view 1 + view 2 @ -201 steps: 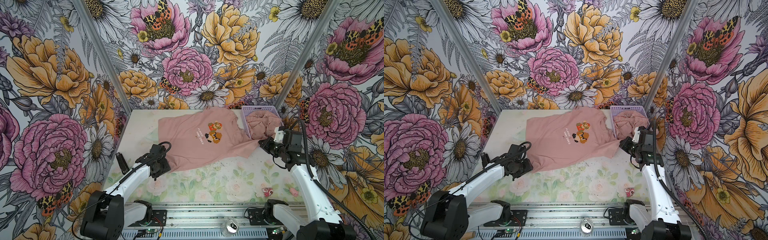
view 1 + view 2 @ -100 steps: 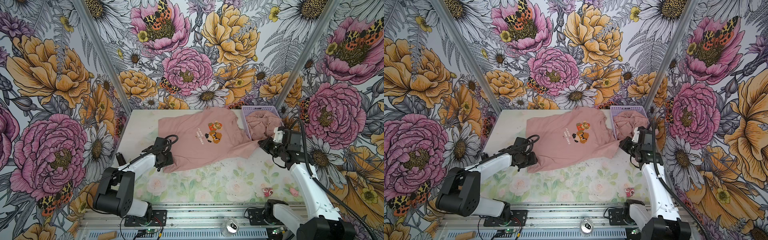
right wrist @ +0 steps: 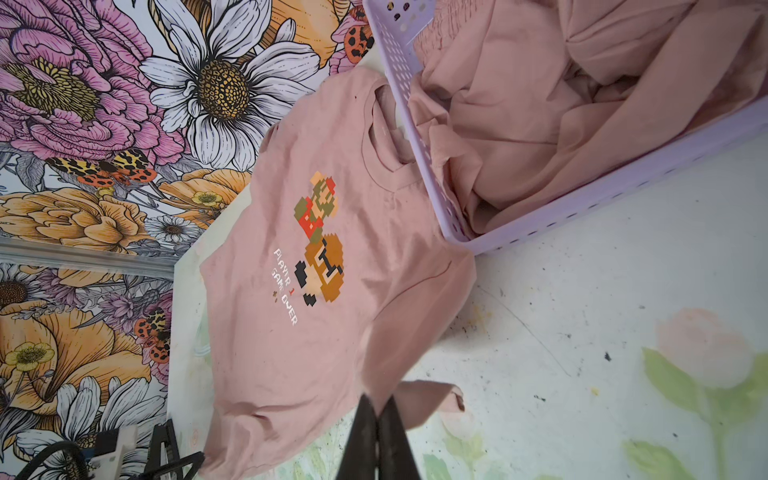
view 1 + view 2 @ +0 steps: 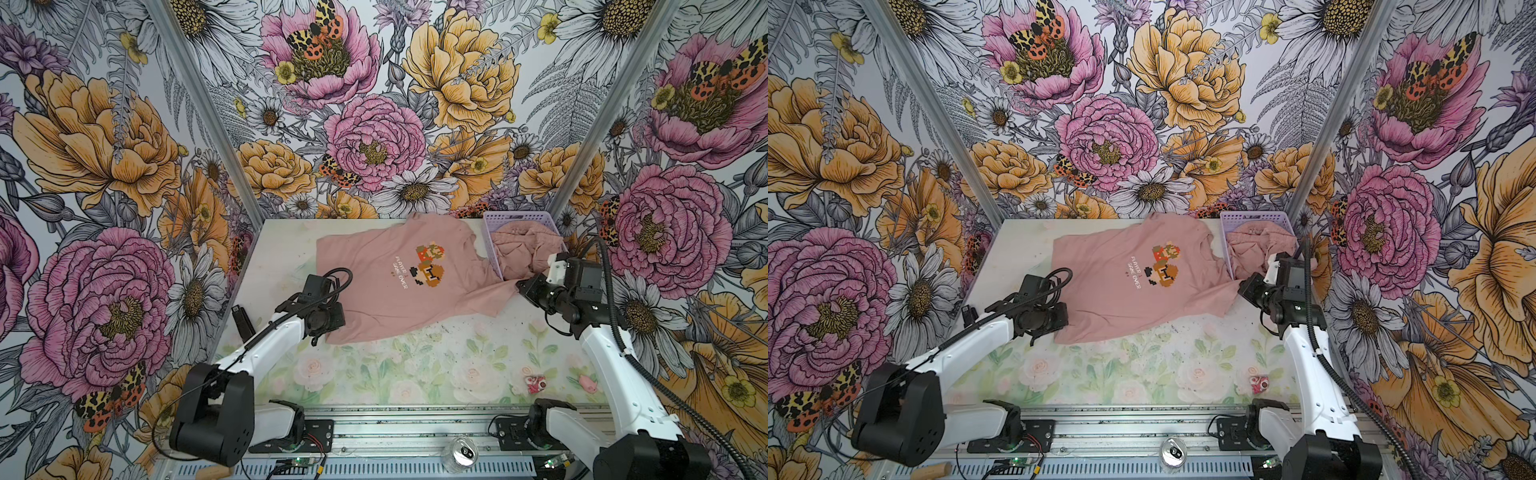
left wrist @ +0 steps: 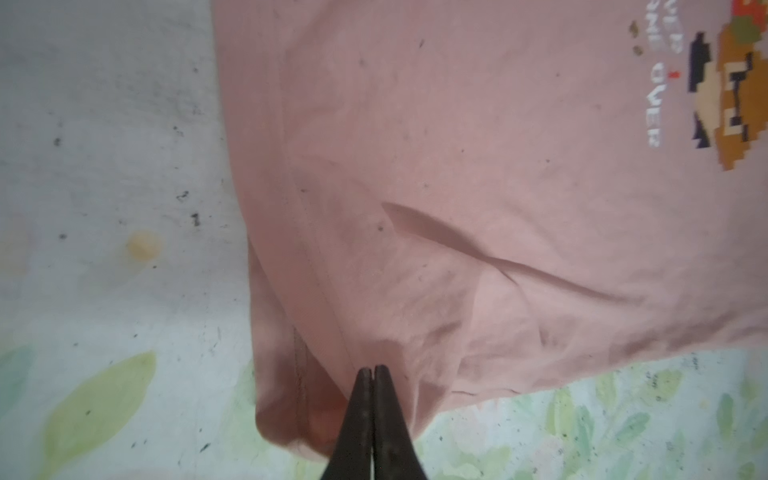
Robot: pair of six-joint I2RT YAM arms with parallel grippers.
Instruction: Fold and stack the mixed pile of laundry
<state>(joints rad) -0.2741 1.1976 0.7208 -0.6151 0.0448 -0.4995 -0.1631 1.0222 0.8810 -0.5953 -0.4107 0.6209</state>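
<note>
The limp, light T-shirt (image 4: 386, 299) is being clamped: lower-left hem corner by the left gripper (image 5: 372, 372), right-side sleeve by the right gripper (image 3: 377, 405).

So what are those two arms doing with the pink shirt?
It's a laundry-folding job. The pink T-shirt lies spread print-up on the table. The left gripper is pinched shut on its hem corner, the right gripper on a sleeve. More pink clothes sit crumpled in the lavender basket beside it.

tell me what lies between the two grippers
The pink T-shirt, print up, spans it, pinched by the left gripper and right gripper at opposite ends; seen in both top views.
</note>
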